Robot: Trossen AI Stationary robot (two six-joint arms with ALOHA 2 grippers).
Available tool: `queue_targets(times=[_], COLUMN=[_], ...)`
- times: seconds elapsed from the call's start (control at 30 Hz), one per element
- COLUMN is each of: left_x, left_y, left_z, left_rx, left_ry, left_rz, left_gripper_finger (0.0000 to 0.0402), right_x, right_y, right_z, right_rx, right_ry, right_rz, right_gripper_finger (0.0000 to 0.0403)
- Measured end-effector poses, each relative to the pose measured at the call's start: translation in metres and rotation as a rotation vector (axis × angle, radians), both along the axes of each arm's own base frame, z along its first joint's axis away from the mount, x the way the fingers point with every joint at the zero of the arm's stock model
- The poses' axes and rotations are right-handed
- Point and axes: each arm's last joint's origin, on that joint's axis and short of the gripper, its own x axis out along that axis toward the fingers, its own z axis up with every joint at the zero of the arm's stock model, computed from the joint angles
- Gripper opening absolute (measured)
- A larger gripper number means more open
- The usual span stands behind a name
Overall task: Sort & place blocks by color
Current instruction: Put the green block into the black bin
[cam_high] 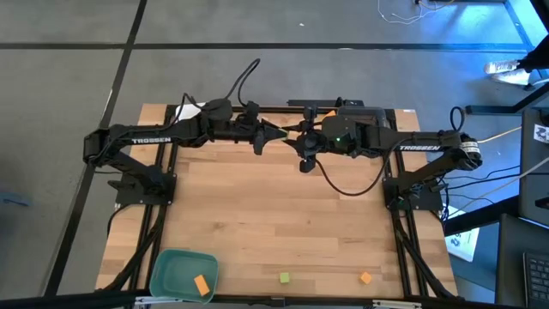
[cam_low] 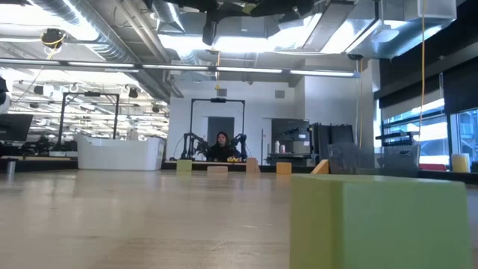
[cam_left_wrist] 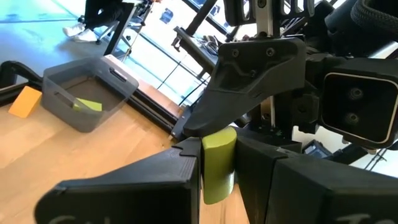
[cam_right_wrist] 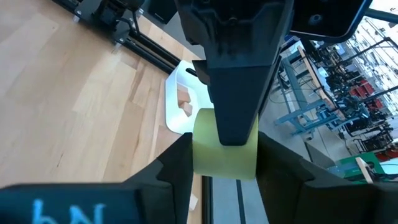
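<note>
A light green block (cam_high: 288, 130) is held in the air over the table's far middle, between both grippers. My left gripper (cam_high: 276, 133) reaches it from the left and my right gripper (cam_high: 298, 130) from the right, fingertips meeting. Both are shut on it. The block shows between my left fingers in the left wrist view (cam_left_wrist: 217, 165) and between my right fingers in the right wrist view (cam_right_wrist: 225, 149). Another green block (cam_high: 284, 277) and an orange block (cam_high: 366, 277) lie on the table near its near edge. My left gripper pinches the green block by two opposite sides (cam_left_wrist: 206, 171) between its two fingers, coming level from the table's left. The block is lifted clear of the table. My right gripper's finger (cam_left_wrist: 255, 81) lies over the block's far part. My right gripper pinches the same block by its other two sides (cam_right_wrist: 200, 152) between its two fingers, coming level from the table's right, turned crosswise to the left gripper's hold. My left gripper's finger (cam_right_wrist: 236, 81) covers the middle of the block's face.
A teal tray (cam_high: 176, 266) at the near left corner holds an orange block (cam_high: 202, 286). A grey tray (cam_left_wrist: 87, 93) with a green block inside stands at the far edge, an orange block (cam_left_wrist: 25, 101) beside it. A white tray (cam_right_wrist: 177, 102) holds tan blocks.
</note>
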Motion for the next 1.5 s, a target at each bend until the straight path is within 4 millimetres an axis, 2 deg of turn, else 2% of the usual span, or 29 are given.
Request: queue_targets(times=[0.23, 0.57, 1.0, 1.17, 1.27, 1.37, 1.5], left_x=[0.000, 0.000, -0.003, -0.004, -0.003, -0.003, -0.003], left_y=[0.000, 0.000, 0.012, 0.014, 0.013, 0.011, 0.012], left_z=[0.000, -0.001, 0.000, 0.000, -0.001, -0.001, -0.001], left_rx=[0.015, 0.043, 0.231, 0.360, 0.495, 0.592, 0.624], left_ry=[0.004, 0.009, 0.035, 0.055, 0.075, 0.089, 0.104], left_rz=[-0.001, -0.003, 0.069, 0.070, 0.056, 0.052, 0.076], left_gripper_finger=[0.0049, 0.0097, 0.0100, 0.0097, 0.0099, 0.0098, 0.0096], right_x=[0.000, 0.001, -0.010, -0.018, -0.025, -0.034, -0.055], right_y=[0.000, 0.001, -0.004, -0.007, -0.015, -0.029, -0.055], right_z=[0.000, 0.000, 0.005, 0.008, 0.005, -0.004, -0.021], right_rx=[-0.001, 0.004, -0.031, 0.005, 0.054, 0.132, 0.305], right_ry=[0.001, -0.010, 0.001, -0.035, -0.043, -0.027, 0.046], right_rz=[0.003, 0.009, -0.181, -0.320, -0.482, -0.657, -0.878], right_gripper_finger=[0.0137, 0.0136, 0.0135, 0.0135, 0.0135, 0.0135, 0.0135])
